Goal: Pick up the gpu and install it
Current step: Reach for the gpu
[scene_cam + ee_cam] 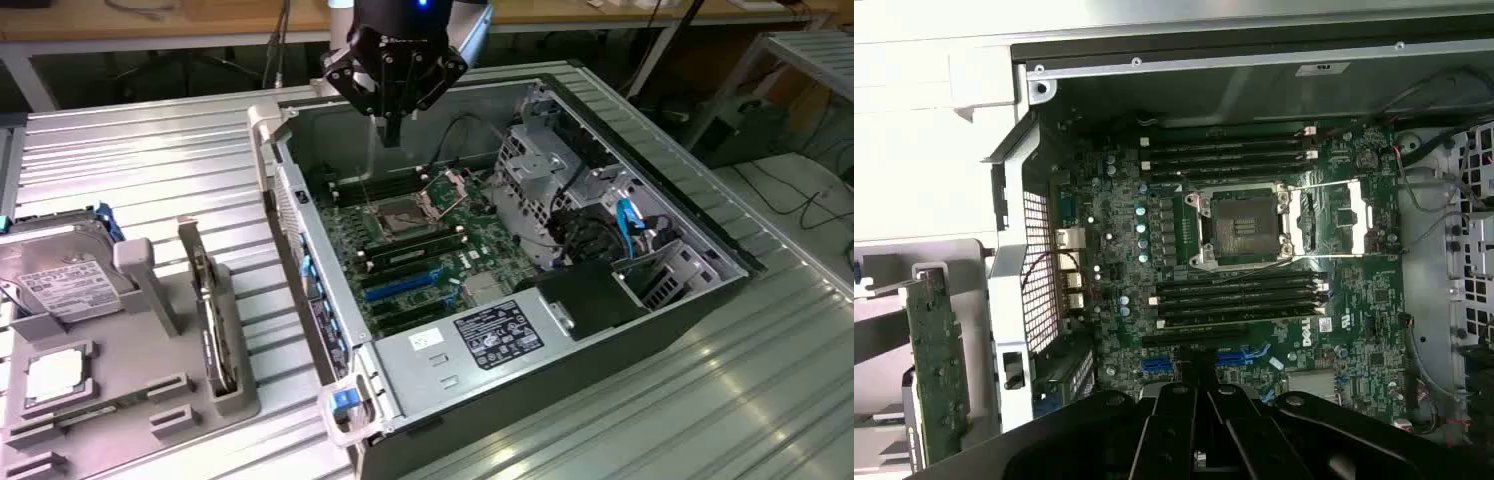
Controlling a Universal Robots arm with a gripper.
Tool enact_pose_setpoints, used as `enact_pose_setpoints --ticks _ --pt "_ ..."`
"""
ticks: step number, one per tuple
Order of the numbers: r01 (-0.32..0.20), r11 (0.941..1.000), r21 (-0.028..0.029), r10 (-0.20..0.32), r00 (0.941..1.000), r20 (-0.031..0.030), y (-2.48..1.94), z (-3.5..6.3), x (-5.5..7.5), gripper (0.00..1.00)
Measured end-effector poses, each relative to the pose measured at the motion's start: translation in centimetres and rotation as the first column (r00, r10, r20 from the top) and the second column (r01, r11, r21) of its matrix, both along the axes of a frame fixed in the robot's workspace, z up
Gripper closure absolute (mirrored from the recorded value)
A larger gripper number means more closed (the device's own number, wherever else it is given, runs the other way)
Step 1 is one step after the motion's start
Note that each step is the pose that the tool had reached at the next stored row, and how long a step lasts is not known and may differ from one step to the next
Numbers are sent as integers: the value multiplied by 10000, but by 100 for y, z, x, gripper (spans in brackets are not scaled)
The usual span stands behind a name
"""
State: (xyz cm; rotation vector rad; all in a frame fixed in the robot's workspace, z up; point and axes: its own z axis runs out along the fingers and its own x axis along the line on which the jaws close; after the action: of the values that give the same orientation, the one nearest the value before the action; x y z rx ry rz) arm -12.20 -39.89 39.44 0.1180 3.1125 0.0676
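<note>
Hovering over open computer case [561, 390] with jaws together, empty, with gpu [210, 320] upright in grey holder [134, 380] at eight o'clock.

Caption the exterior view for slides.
Shut black gripper above open black computer case; thin green gpu card in grey holder.

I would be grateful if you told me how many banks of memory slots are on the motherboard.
2. The first bank lies on one side of the CPU socket; the second bank lies on its opposite side, toward the blue expansion slots. None appears hidden.
</note>
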Motion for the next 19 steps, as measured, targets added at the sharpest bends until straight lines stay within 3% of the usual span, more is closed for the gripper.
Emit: enact_pose_setpoints --ticks 19 --pt "0 10000 -23 0 10000 -16 -23 -37 -159 89"
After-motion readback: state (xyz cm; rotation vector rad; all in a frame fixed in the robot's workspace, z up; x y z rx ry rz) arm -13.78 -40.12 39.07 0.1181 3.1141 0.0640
